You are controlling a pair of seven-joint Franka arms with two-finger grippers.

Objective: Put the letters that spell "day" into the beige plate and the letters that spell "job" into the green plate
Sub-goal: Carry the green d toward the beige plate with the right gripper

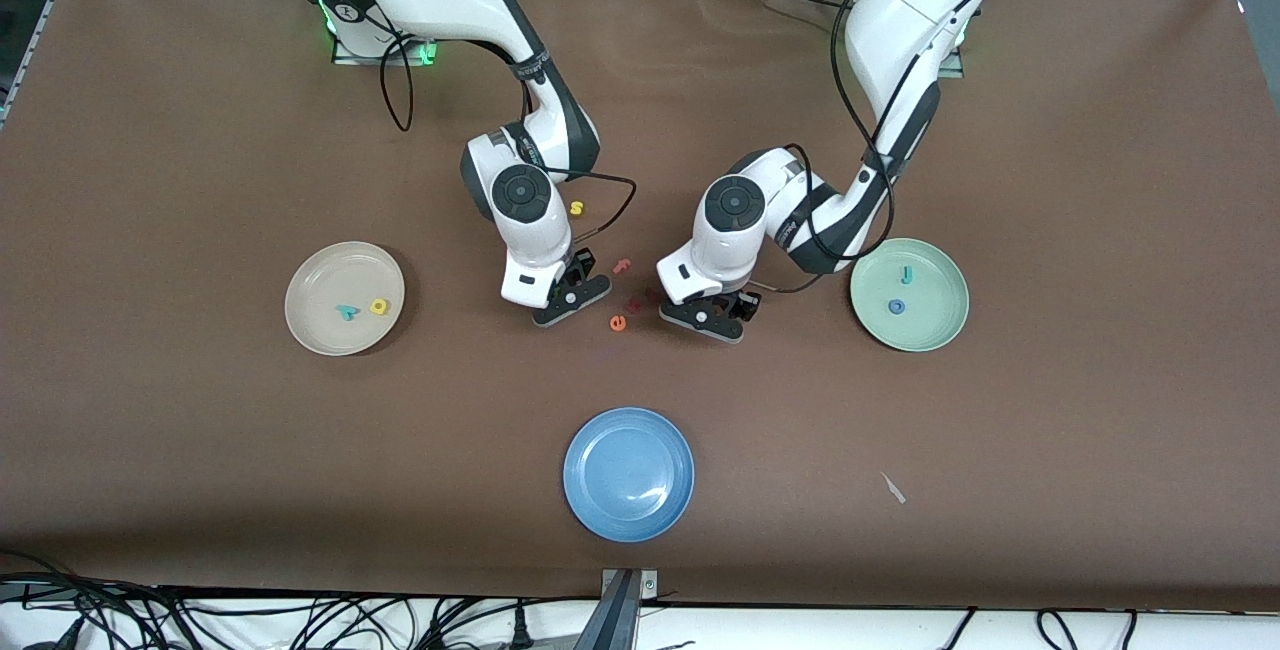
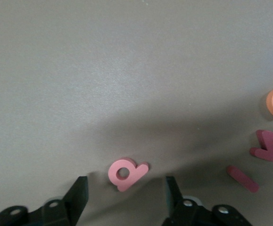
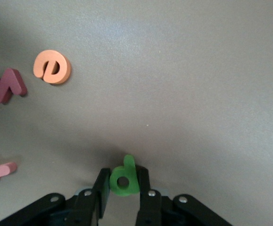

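In the right wrist view my right gripper is closing on the dark green d, which is low at the table. It is over the table's middle. My left gripper stands open around the salmon b, which lies flat and touches neither finger. That gripper is low beside the loose letters. The beige plate holds the teal y and the yellow round letter. The green plate holds the light blue j and the dark blue o.
Between the grippers lie an orange e, a salmon f and dark red letters. A yellow s lies nearer the bases. A blue plate sits nearer the front camera. A small white scrap lies beside it.
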